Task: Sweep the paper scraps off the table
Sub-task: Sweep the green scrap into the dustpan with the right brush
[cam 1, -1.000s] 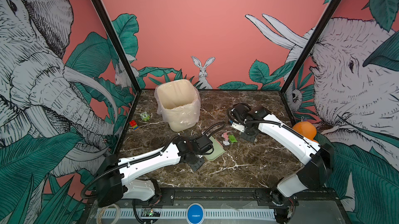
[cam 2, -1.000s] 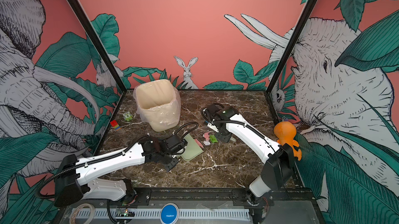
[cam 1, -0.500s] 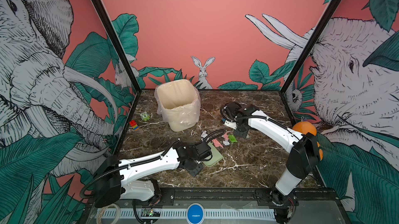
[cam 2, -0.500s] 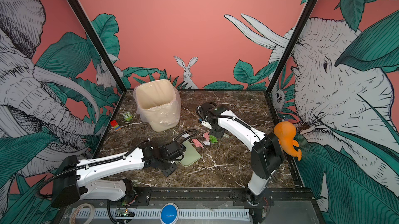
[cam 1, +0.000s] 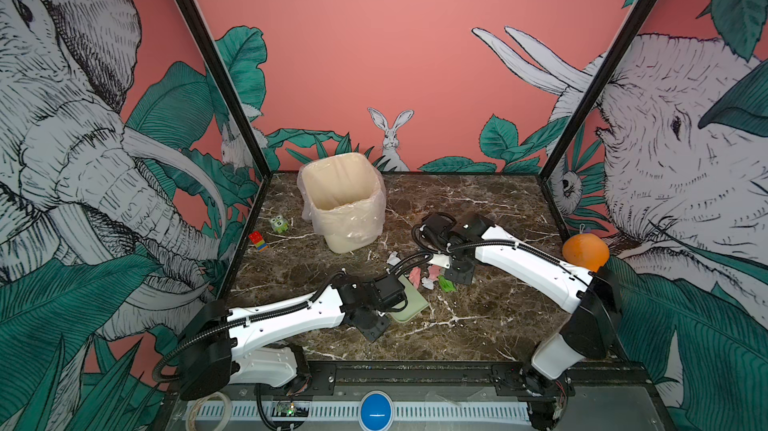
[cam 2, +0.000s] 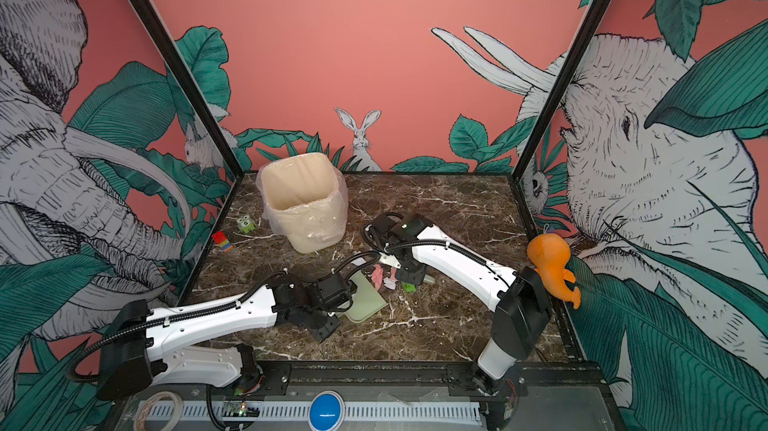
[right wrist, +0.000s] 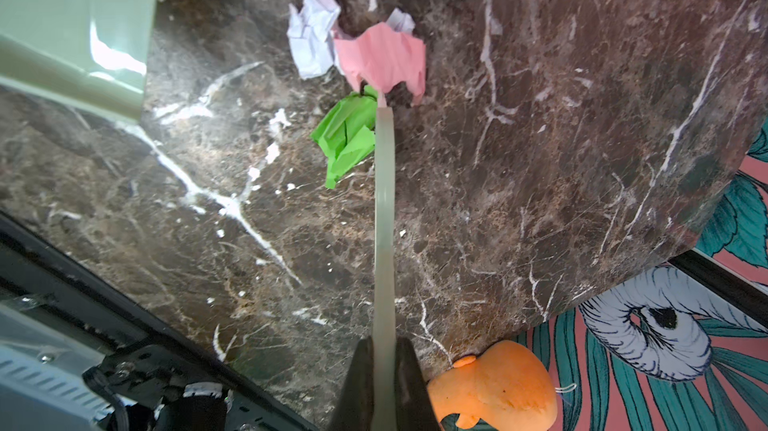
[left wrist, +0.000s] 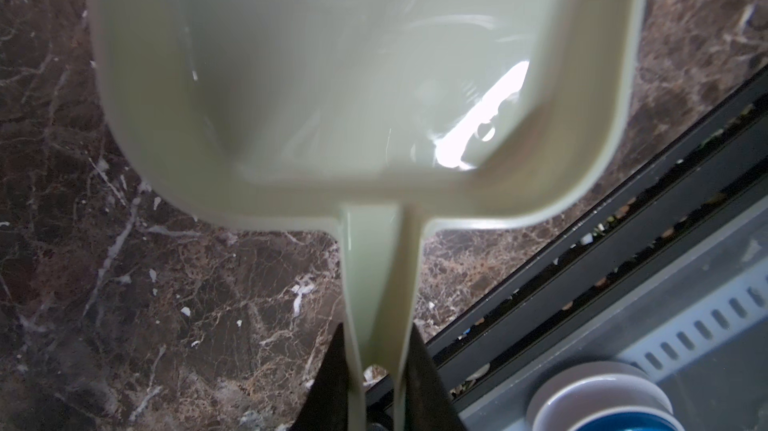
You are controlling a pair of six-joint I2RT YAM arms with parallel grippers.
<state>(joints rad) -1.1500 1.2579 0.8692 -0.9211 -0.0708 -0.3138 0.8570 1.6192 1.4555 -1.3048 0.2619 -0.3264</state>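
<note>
While the left pincer clamps the dustpan, the right pincer (pinched tight) holds a sweeper against paper scraps.

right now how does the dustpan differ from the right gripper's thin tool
The dustpan is a broad tray; the thin tool is a narrow strip. The dustpan shows no scraps inside; the thin tool's tip touches the paper scraps. Both are pale green, clamped by the left gripper and right gripper.

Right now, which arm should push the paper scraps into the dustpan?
Right. The right gripper is shut on a thin sweeper whose tip sits against the paper scraps, and they lie between it and the dustpan. The left gripper only holds the dustpan by its handle.
</note>
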